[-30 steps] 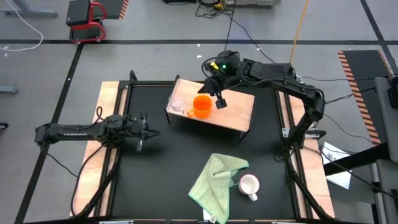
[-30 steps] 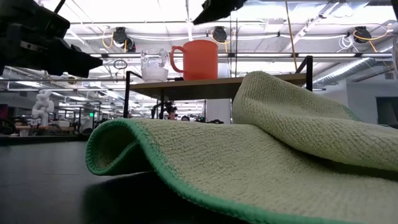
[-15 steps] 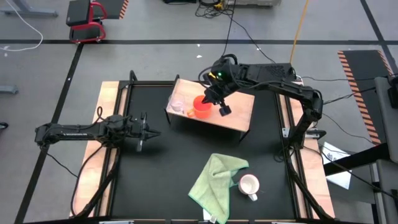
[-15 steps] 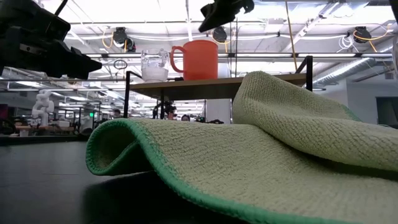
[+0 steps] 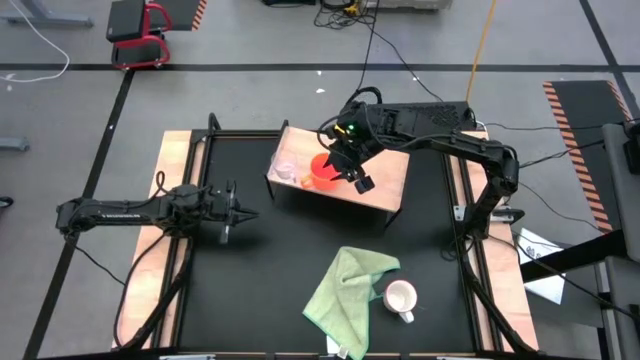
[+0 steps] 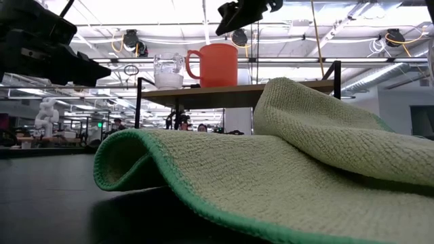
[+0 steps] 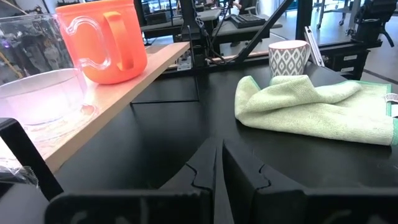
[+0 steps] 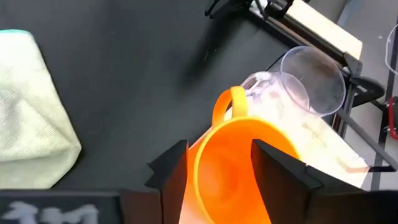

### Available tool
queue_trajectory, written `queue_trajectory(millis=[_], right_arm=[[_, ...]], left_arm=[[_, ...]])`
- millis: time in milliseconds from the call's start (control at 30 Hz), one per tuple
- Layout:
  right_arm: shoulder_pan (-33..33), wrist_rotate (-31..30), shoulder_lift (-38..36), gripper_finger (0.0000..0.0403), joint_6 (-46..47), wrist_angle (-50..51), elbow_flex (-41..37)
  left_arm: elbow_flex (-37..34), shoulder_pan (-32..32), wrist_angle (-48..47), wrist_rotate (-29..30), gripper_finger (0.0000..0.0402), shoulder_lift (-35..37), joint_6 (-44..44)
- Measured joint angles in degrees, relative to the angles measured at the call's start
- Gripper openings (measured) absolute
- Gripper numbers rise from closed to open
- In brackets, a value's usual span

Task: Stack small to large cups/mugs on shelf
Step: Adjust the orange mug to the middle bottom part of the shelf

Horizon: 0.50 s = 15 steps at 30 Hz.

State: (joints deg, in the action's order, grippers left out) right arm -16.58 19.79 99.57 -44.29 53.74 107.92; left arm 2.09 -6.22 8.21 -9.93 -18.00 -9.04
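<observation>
The orange mug (image 5: pixel 320 172) stands upright on the light-wood shelf (image 5: pixel 388 178), its handle toward the clear glass cup (image 5: pixel 287 168) beside it. My right gripper (image 8: pixel 221 177) is open and hangs above the orange mug (image 8: pixel 239 155), one finger over each side of its rim, clear of it in the low view (image 6: pixel 241 12). The white mug (image 5: pixel 401 297) stands on the black table at the near right, against the green cloth (image 5: pixel 347 285). My left gripper (image 7: pixel 219 168) is shut and empty, low over the table's left side (image 5: pixel 232 212).
The shelf stands on dark legs at the table's far middle, with bare board (image 5: pixel 392 165) to the right of the orange mug. The rumpled cloth fills the front of the low view (image 6: pixel 285 163). Wooden strips (image 5: pixel 172 200) run along the table's sides.
My right gripper has come a little toward the table's near and right side and a little down, and now hangs over the orange mug. The mugs, the cup and the cloth have stayed where they were.
</observation>
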Motion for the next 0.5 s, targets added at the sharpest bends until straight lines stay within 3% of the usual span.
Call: queue_trajectory(millis=[500], right_arm=[[0.33,-0.04,0.0,0.0165,1.57,-0.13,-2.4]], left_arm=[[0.0,0.0,-0.74,-0.02,0.0031,0.0,0.33]])
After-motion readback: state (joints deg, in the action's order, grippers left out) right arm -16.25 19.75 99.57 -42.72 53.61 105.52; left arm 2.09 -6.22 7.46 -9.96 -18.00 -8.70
